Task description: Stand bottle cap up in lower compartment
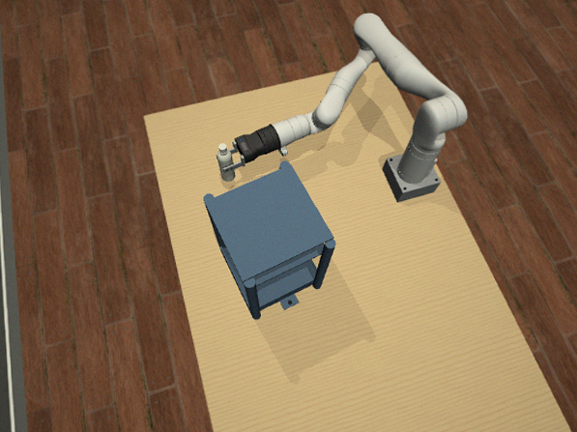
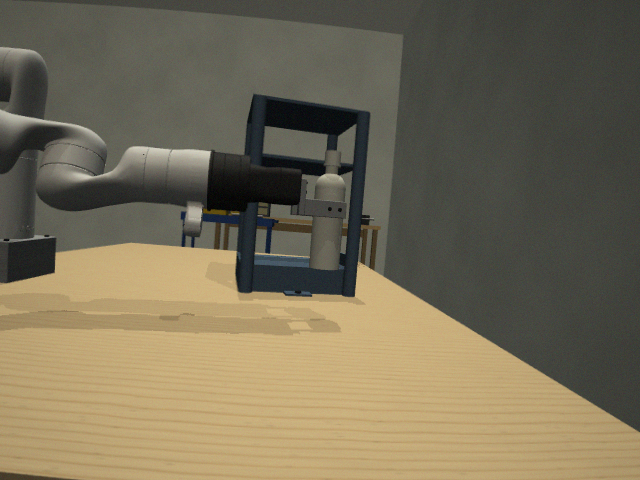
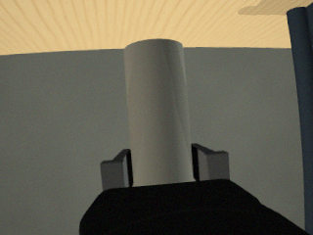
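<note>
The white bottle (image 1: 223, 156) (image 2: 326, 242) (image 3: 156, 105) is upright, cap up, and hangs a little above the table (image 1: 383, 303) (image 2: 310, 387) (image 3: 131, 7). My gripper (image 1: 232, 163) (image 2: 325, 207) (image 3: 160, 160) reaches out level and is shut on the bottle's body at about mid height. The blue shelving unit (image 1: 267, 225) (image 2: 360, 206) stands just beside the bottle, and one of its posts shows at the right edge of the wrist view (image 3: 301, 92). The bottle is outside the unit, off its far left corner in the top view. In the exterior view it overlaps the unit's lower compartment.
The robot's base (image 1: 411, 181) (image 2: 25, 255) stands to the right of the unit in the top view. The table's far left edge is close to the bottle. A grey wall lies beyond the table.
</note>
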Robot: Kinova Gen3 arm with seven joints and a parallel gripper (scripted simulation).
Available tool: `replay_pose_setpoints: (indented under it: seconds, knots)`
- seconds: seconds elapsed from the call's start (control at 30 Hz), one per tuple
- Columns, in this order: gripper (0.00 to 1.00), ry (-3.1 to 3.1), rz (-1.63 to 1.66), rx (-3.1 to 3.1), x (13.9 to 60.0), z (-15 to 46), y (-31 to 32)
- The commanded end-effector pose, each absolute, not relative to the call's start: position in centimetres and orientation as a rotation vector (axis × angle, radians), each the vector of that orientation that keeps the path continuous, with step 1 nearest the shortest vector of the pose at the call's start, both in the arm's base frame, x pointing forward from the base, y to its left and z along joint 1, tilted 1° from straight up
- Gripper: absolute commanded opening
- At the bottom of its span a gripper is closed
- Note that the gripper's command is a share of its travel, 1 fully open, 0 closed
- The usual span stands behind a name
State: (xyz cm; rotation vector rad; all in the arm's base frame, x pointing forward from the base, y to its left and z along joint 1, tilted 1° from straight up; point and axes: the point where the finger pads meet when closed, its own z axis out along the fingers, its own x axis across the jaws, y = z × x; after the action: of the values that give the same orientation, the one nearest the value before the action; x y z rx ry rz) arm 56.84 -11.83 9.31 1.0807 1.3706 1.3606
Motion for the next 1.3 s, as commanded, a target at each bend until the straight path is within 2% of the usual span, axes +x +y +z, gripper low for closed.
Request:
replay_pose_setpoints:
  seconds: [0.0, 1.27]
  knots:
    - [0.0, 1.379, 1.359, 1.072, 56.7, 9.4, -10.7]
    - [0.0, 1.38, 1.358, 1.072, 54.8, 9.2, -2.2]
